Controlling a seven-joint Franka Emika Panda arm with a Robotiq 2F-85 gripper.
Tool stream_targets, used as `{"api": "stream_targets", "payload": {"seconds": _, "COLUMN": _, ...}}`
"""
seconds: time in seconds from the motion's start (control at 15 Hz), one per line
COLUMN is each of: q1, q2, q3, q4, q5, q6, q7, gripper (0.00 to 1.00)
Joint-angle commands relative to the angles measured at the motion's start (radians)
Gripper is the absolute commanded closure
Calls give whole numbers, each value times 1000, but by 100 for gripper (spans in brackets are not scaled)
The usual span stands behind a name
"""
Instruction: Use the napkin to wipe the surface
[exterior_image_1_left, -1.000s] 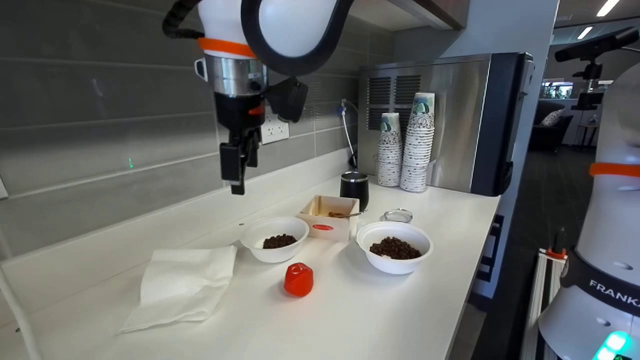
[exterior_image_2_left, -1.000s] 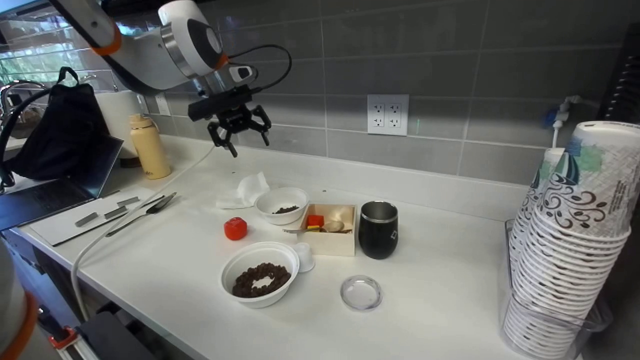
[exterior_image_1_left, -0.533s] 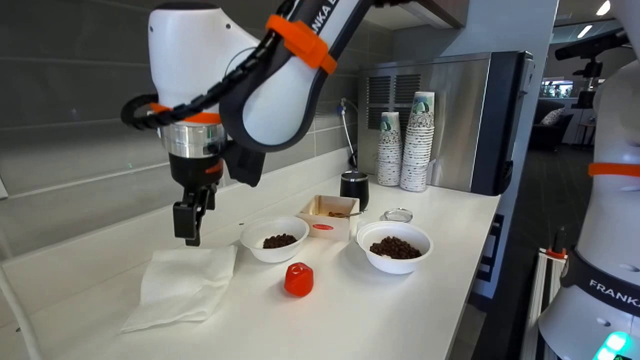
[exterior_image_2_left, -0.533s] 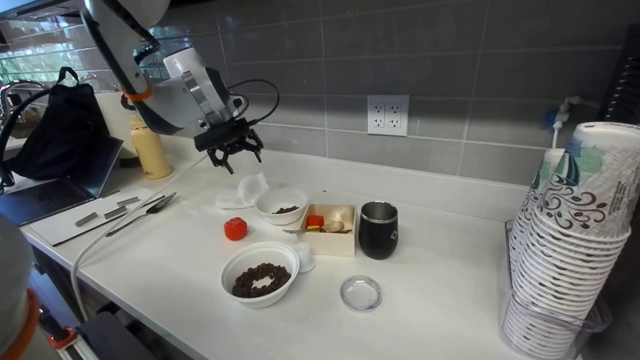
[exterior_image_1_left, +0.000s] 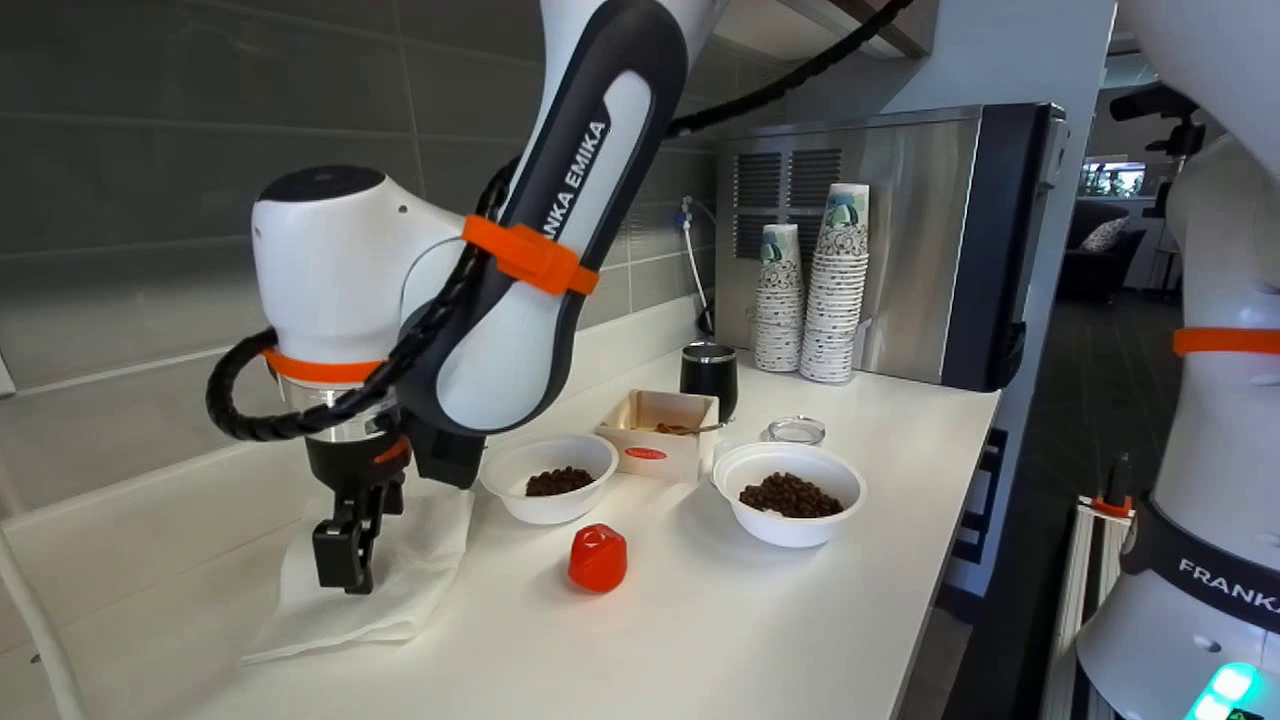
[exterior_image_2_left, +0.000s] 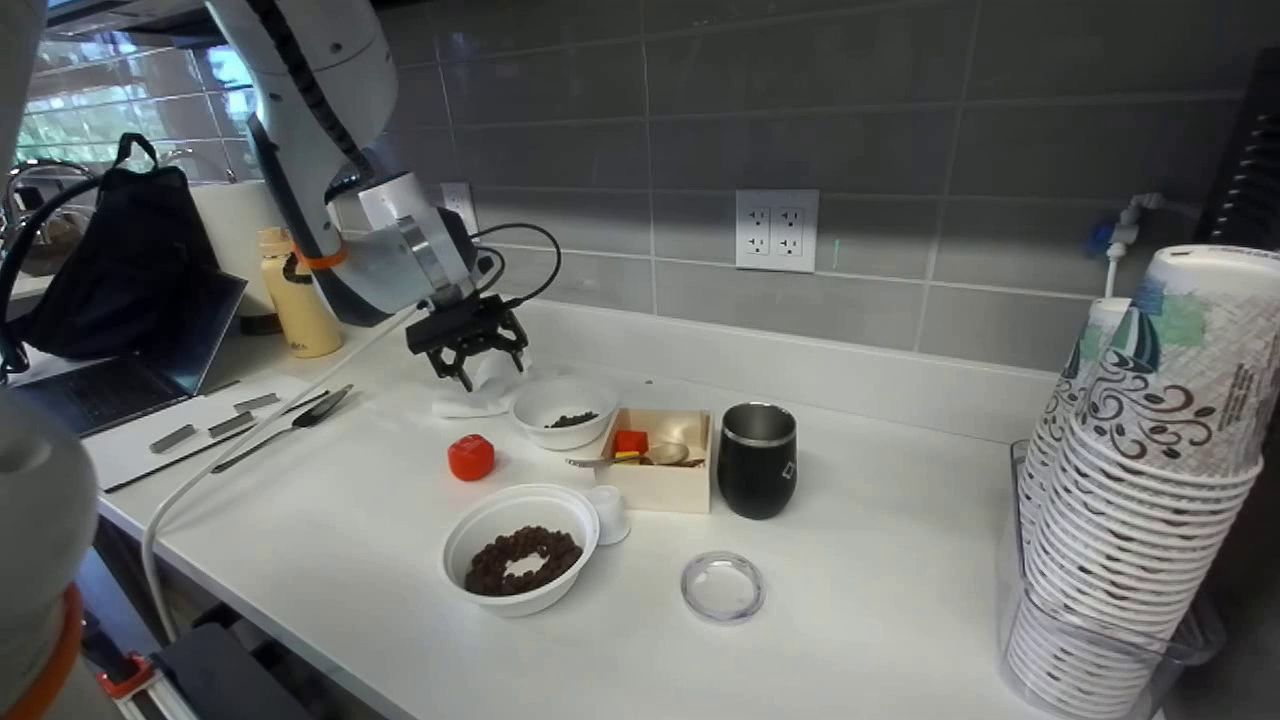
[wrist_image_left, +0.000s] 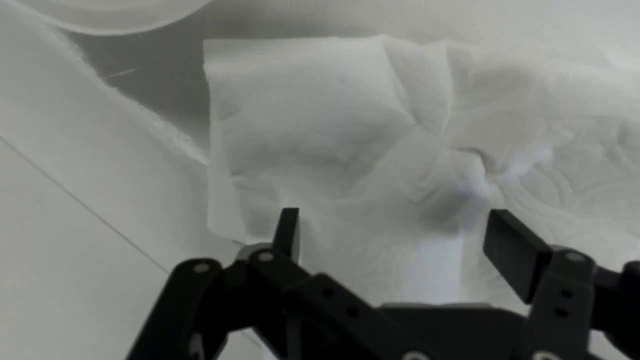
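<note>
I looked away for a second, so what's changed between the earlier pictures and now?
The gripper has come down over the napkin, open; nothing was gripped or let go. Whether they touch, I can't tell. The napkin, red object, box and black cup stayed put.

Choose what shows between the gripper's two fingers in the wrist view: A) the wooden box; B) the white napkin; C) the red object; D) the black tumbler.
B: the crumpled white napkin shows in the gap of the open gripper there.
</note>
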Motion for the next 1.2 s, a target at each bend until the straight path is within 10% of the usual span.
{"api": "stream_targets", "payload": {"seconds": 0.0, "q1": 40, "q2": 85, "q3": -40, "q4": 84, "q5": 29, "q6": 20, "q7": -27, "gripper": 31}}
{"api": "stream_targets", "payload": {"seconds": 0.6, "q1": 79, "q2": -69, "q3": -81, "q4": -14, "q5": 24, "q6": 11, "q7": 5, "gripper": 100}}
{"api": "stream_targets", "payload": {"seconds": 1.13, "q1": 14, "q2": -171, "q3": 3, "q4": -207, "q5": 172, "q6": 92, "q7": -69, "gripper": 99}}
